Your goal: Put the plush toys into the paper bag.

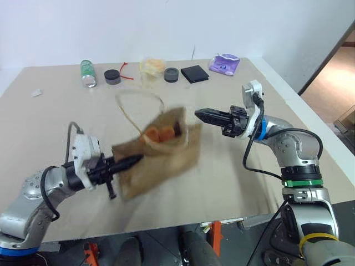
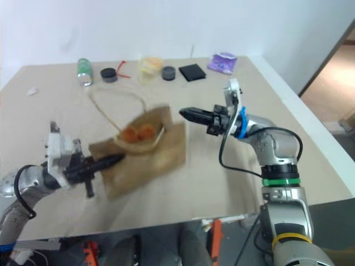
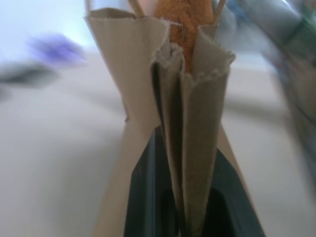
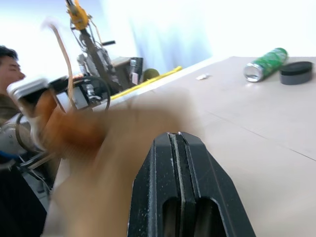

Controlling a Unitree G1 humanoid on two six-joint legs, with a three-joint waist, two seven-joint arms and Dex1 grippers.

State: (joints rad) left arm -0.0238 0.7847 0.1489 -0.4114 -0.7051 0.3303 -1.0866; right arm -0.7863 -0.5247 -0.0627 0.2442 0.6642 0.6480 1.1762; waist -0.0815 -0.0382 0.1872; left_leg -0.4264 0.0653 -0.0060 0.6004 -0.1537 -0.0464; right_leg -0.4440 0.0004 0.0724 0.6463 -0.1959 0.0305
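Note:
The brown paper bag [image 1: 161, 158] hangs tilted above the table, its loop handle [image 1: 138, 100] standing up behind it. A fuzzy orange-brown plush toy [image 1: 158, 134] sits in the bag's mouth. My left gripper [image 1: 135, 160] is shut on the bag's lower left edge; in the left wrist view the folded paper [image 3: 192, 148] is pinched between the dark fingers [image 3: 145, 197], with the toy [image 3: 185, 19] beyond. My right gripper [image 1: 203, 114] is shut and holds nothing. It hangs level just right of the bag's top corner, pointing at it.
Along the table's far edge stand a green can [image 1: 87, 73], two black discs [image 1: 112, 76] [image 1: 171, 74], a clear bag with yellow contents [image 1: 152, 67], a black square [image 1: 194, 73] and a purple packet [image 1: 224, 64]. A person [image 4: 10, 64] is by my left arm.

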